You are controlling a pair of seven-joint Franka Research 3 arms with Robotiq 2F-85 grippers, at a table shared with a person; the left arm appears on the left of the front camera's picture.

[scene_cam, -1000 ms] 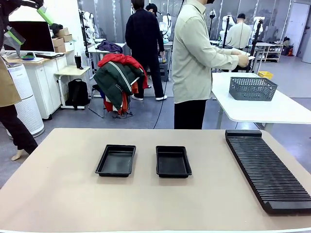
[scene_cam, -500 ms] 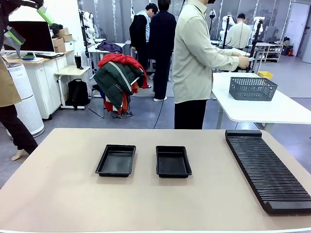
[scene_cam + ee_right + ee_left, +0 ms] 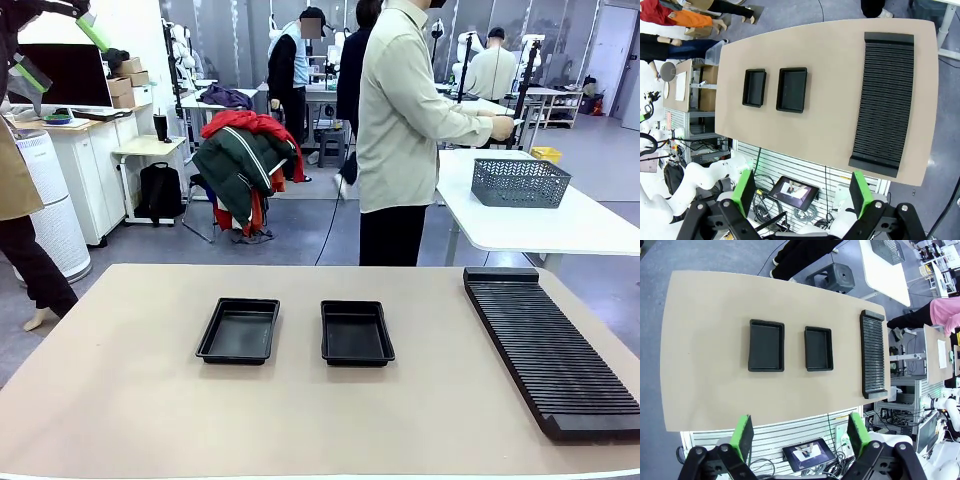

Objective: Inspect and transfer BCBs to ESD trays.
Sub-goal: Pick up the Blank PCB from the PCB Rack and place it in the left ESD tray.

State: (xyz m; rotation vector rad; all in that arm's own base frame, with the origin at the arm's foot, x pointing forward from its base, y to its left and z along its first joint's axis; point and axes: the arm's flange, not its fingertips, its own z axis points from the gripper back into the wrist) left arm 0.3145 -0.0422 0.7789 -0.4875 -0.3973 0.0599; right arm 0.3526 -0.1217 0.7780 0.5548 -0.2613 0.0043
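Observation:
Two black ESD trays lie side by side mid-table, both empty: the left tray (image 3: 238, 330) (image 3: 766, 345) (image 3: 754, 88) and the right tray (image 3: 357, 332) (image 3: 818, 348) (image 3: 792, 90). No BCBs are in view. My left gripper (image 3: 800, 427) hangs open high above the table's near edge, with nothing between its green fingertips (image 3: 745, 426). My right gripper (image 3: 802, 186) is also open and empty, high over the near edge. A person in a pale shirt (image 3: 405, 110) stands at the far side, turned towards a white side table.
A long black ribbed rack (image 3: 550, 350) (image 3: 873, 360) (image 3: 884, 100) lies along the table's right side. In front of the person, a white table (image 3: 540, 220) holds a grey mesh basket (image 3: 520, 182). The tan tabletop (image 3: 130, 410) is bare around the trays.
People in the background have walked to other spots. The trays, the rack and the person at the far side have stayed put.

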